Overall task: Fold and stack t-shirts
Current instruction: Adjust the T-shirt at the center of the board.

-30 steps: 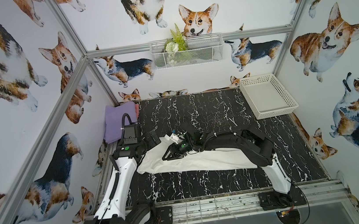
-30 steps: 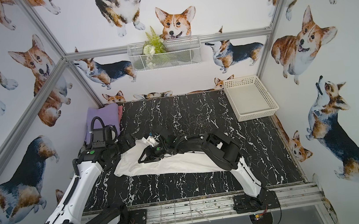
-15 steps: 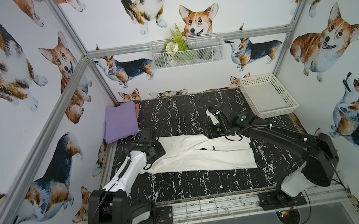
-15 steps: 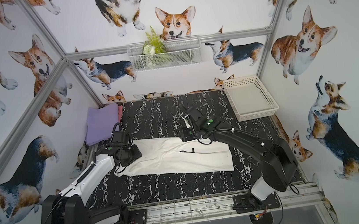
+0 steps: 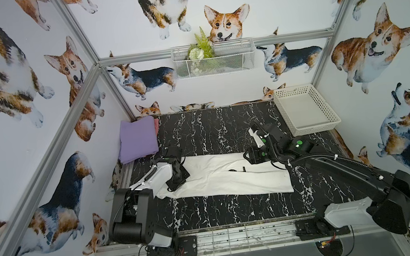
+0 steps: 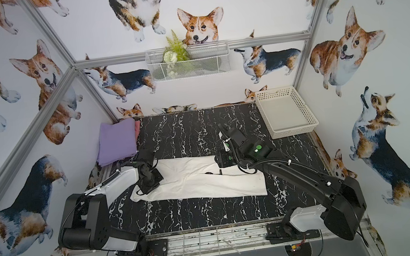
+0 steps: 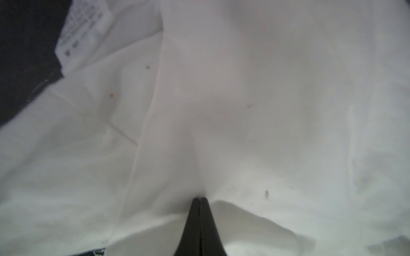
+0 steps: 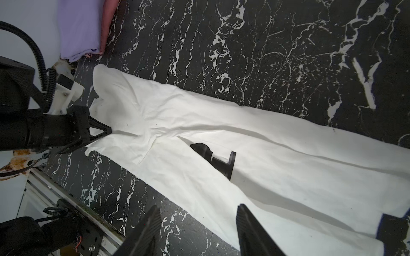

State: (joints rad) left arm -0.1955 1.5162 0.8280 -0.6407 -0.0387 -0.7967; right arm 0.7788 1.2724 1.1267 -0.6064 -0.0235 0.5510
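Observation:
A white t-shirt (image 5: 231, 180) (image 6: 205, 183) (image 8: 221, 133), folded into a long strip, lies flat across the black marble table. A bit of its black print (image 8: 213, 157) peeks out at the fold. My left gripper (image 5: 177, 183) (image 6: 150, 186) (image 7: 199, 198) (image 8: 109, 130) is shut on the cloth at the strip's left end, and white cloth (image 7: 244, 88) fills the left wrist view. My right gripper (image 5: 248, 156) (image 6: 218, 161) (image 8: 197, 210) hovers open above the strip's right part, holding nothing. A folded lavender t-shirt (image 5: 137, 141) (image 6: 116, 141) (image 8: 77, 28) lies on a pinkish one (image 5: 156, 126) (image 6: 137, 127) (image 8: 108, 26) at the back left.
A white perforated basket (image 5: 314, 128) (image 6: 294, 130) stands at the back right corner. A wire shelf with a plant (image 5: 213, 59) hangs on the back wall. Metal rails (image 5: 237, 238) run along the table's front edge, where both arm bases sit.
My right arm drew back from the shirt's left part to its right part. My left arm came down from the back left onto the left end, and its jaws closed on the cloth.

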